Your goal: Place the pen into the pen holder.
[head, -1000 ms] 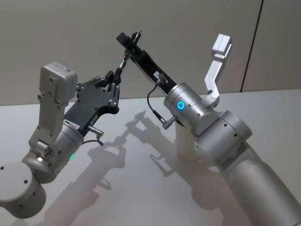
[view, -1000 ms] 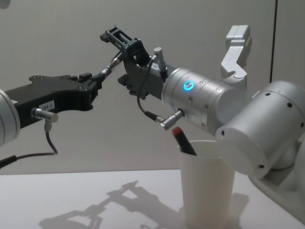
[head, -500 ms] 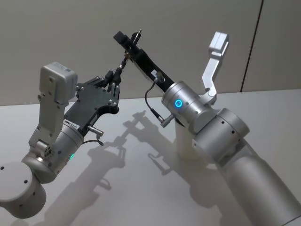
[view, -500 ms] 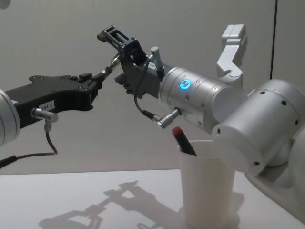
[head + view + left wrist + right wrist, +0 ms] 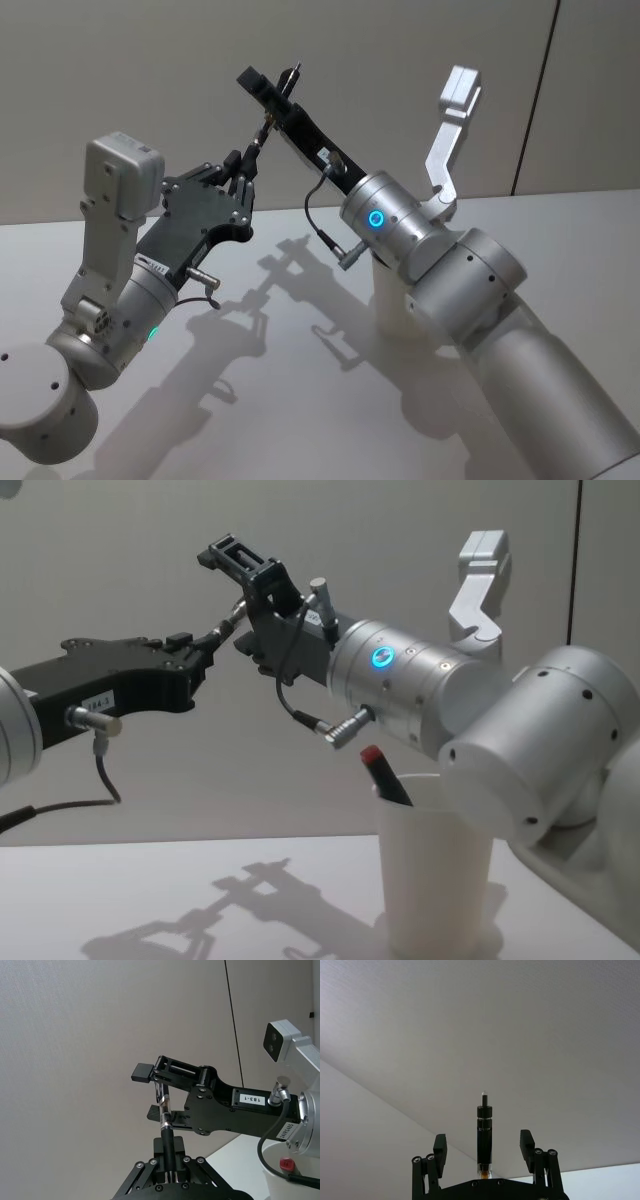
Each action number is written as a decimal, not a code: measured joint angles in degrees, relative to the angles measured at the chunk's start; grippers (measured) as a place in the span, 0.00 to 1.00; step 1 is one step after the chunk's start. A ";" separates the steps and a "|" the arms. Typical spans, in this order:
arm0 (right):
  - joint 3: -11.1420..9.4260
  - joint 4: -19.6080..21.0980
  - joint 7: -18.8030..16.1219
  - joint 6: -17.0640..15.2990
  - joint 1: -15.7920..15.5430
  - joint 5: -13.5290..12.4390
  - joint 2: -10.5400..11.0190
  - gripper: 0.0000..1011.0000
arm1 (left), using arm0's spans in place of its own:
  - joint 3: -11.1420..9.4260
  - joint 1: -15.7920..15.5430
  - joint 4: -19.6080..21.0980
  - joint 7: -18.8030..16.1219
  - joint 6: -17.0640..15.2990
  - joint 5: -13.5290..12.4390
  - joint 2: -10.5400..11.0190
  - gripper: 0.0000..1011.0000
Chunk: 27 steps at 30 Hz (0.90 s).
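The pen (image 5: 165,1125) is raised well above the table, its long axis slanting up from the left gripper (image 5: 169,1156), whose jaws are clamped on its lower barrel, into the gap between the right gripper's (image 5: 159,1089) spread jaws, tip foremost. Against the earlier frames the right gripper has shifted slightly toward the left one. The pen holder (image 5: 435,870) stands on the table (image 5: 150,890) below, holding a red-capped marker (image 5: 383,772).
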<state>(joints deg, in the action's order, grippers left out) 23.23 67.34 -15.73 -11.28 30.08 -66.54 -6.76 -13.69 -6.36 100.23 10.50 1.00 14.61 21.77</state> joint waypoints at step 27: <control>0.09 -0.34 -0.24 0.00 0.25 0.05 -0.09 0.16 | 0.00 0.00 0.00 0.00 0.00 0.00 0.00 0.11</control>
<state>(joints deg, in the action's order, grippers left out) 23.33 67.00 -15.97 -11.28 30.34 -66.49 -6.85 -13.69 -6.36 100.23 10.50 1.00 14.61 21.76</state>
